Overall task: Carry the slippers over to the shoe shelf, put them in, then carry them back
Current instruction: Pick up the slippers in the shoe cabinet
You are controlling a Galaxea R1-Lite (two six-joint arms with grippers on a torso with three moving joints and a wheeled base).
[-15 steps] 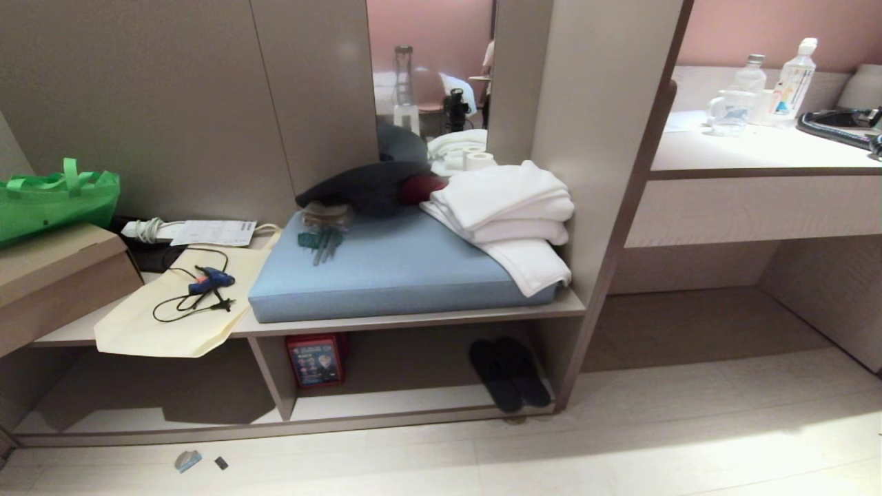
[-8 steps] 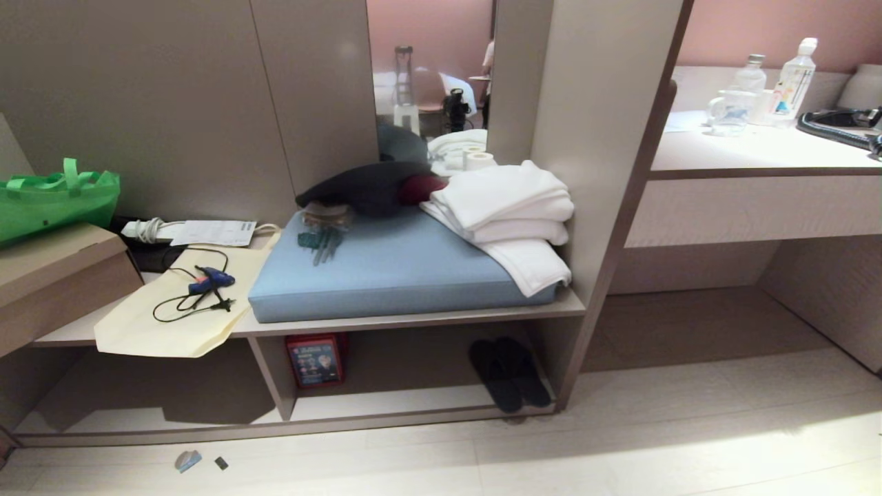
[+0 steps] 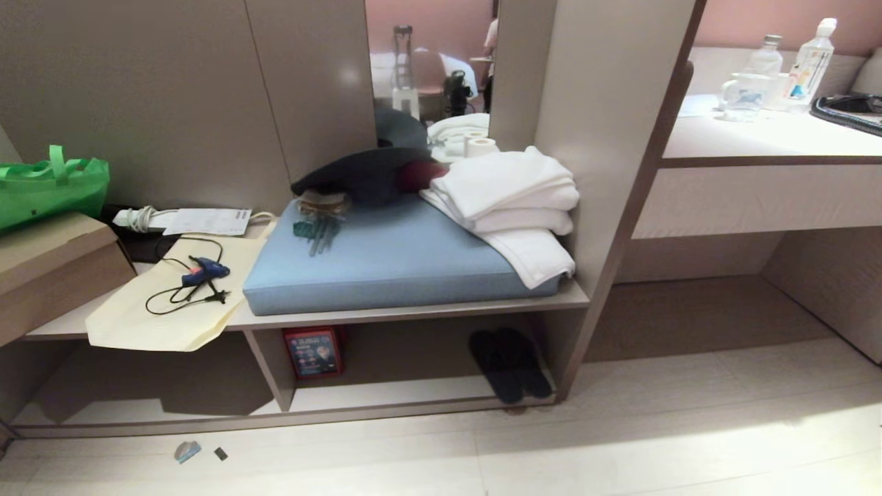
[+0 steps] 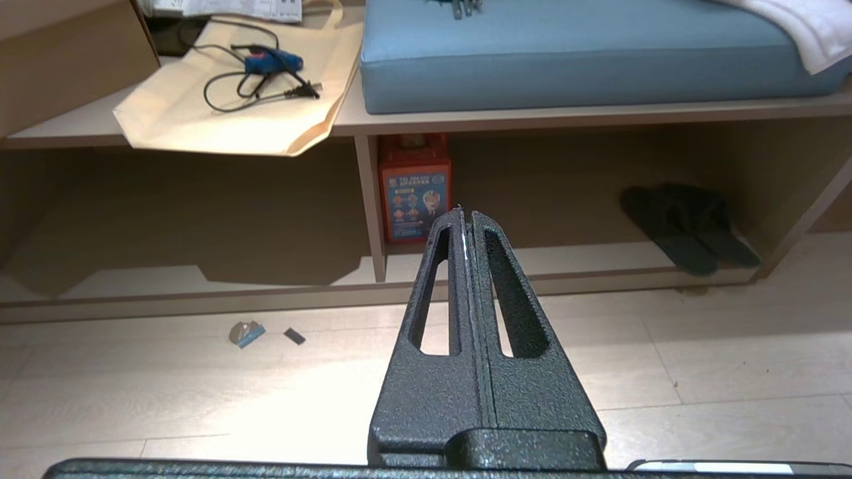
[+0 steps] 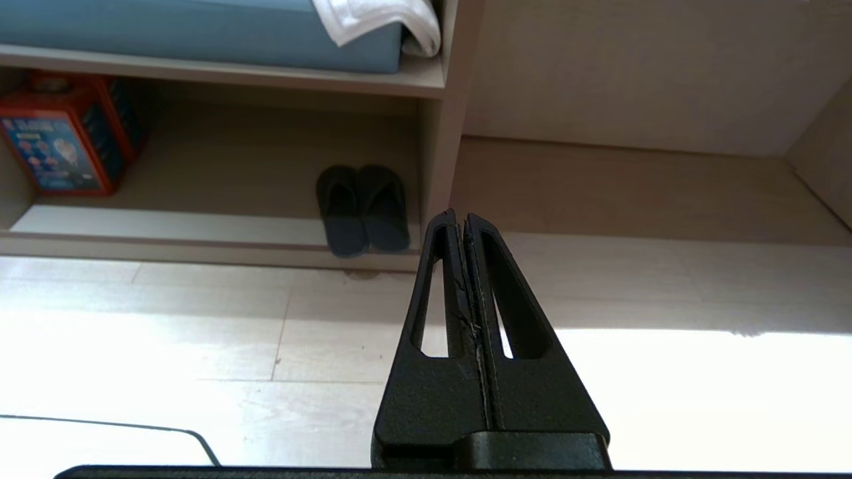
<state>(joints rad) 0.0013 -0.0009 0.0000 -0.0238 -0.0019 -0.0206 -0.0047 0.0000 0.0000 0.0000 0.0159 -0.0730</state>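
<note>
Slippers [image 3: 510, 363]: dark grey pair, side by side and touching, flat on the pale bottom board of the shoe shelf [image 3: 400, 393], in the right-hand cubby close to its right wall.
Slipper direction: long axes run front to back; the wider closed toes seem to sit deeper in, the narrower ends at the front lip of the board.
Writing: red box [image 3: 314, 352] standing in the same cubby, against the vertical divider, carries a blue printed panel with small pictures; its text is too small to read. The bottles' labels [image 3: 810, 63] on the pale worktop [image 3: 765, 138] are also unreadable.
Left hand [image 4: 466, 216]: fingers pressed together, gripping nothing, above the floor in front of the shelf, near the divider.
Right hand [image 5: 459, 216]: fingers pressed together, empty, above the floor just right of the slippers.
Upper shelf: blue cushion [image 3: 400, 262] with folded white towels [image 3: 513, 200] directly above the slippers' cubby.
</note>
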